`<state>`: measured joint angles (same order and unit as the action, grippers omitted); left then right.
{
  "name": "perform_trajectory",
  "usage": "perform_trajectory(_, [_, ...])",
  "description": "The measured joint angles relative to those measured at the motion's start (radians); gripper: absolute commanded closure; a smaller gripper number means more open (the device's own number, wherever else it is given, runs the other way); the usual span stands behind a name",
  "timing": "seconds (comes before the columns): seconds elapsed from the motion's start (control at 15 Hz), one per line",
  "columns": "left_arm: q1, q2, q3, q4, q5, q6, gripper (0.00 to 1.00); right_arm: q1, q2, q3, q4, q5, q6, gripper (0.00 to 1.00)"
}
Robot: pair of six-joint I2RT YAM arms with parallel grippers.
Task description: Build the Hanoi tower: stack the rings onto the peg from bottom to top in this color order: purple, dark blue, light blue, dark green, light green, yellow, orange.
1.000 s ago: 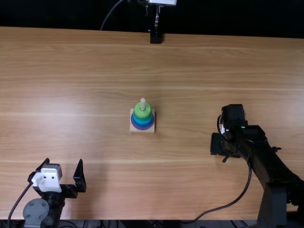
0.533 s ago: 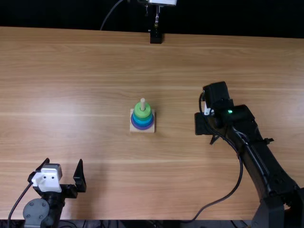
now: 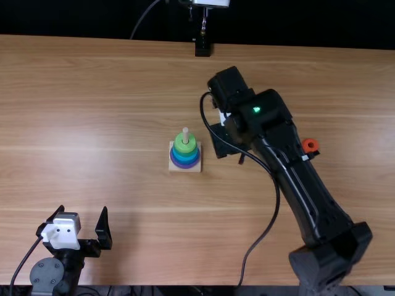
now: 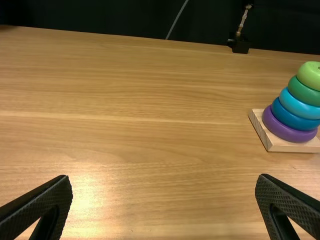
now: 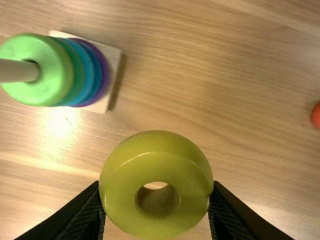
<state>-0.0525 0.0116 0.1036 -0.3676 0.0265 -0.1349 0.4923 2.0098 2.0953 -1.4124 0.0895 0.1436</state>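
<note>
Tabletop [image 4: 150, 140]: wood-grained, smooth, soft sheen with bright glare. Base [image 4: 290, 146]: pale wood, matt. Peg [image 5: 15, 70]: pale, smooth, wood-like. Stacked rings [image 4: 297, 104]: smooth, lightly glossy. Yellow ring [image 5: 156, 155]: smooth, glossy, plastic-like. Left hand's [image 3: 84, 209] fingers [image 4: 292, 200]: matt, finely textured.

Up the peg [image 3: 185, 134] sit purple [image 4: 286, 131], dark blue [image 4: 290, 118], light blue [image 4: 299, 106], dark green [image 4: 301, 92] and light green [image 4: 310, 76] rings. The right pincer [image 3: 224, 142] holds the yellow ring [image 5: 155, 167]; the orange ring [image 3: 310, 145] lies on the table [image 3: 111, 92].
</note>
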Motion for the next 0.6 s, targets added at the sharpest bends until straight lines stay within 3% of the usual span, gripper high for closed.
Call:
perform_trajectory(0.27, [0.000, 0.000, 0.000, 0.000, 0.000, 0.001, 0.00, 0.074, 0.095, 0.226, -0.017, 0.000, 0.002, 1.00])
perform_trajectory(0.6, [0.000, 0.000, 0.000, 0.000, 0.000, 0.000, 0.00, 0.098, 0.203, 0.425, -0.087, 0.001, 0.005, 1.00])
